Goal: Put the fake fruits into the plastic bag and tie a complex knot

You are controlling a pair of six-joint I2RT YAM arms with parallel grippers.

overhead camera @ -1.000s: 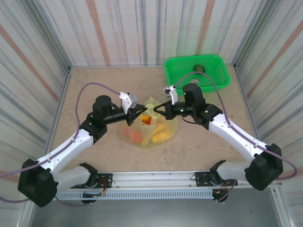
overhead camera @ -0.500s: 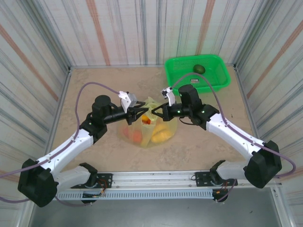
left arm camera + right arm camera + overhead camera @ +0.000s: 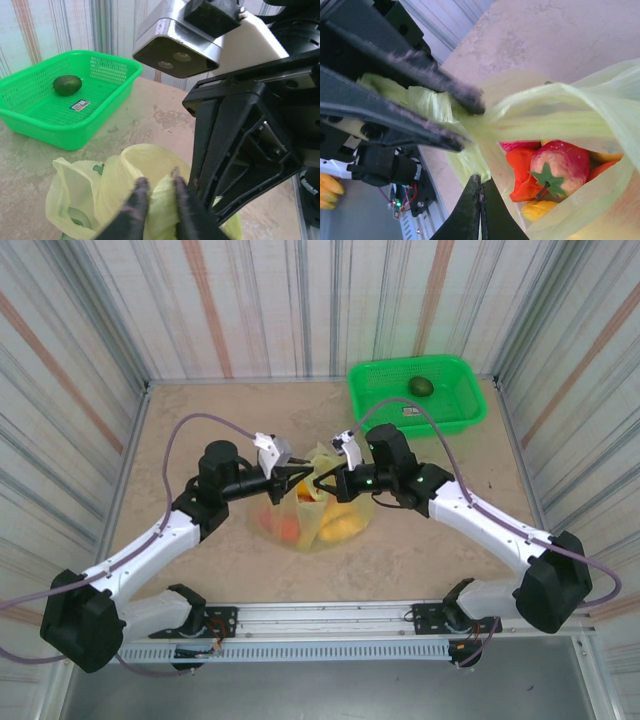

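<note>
I can read no text from here. The one label I see is a small white sticker [image 3: 80, 104] lying on the floor of the bright green plastic mesh basket [image 3: 60, 132]. It carries dark and red marks, too small and blurred to make out. The thin translucent pale yellow-green plastic bag [image 3: 75, 190] has a faint green ring printed on it, with no letters I can tell.
</note>
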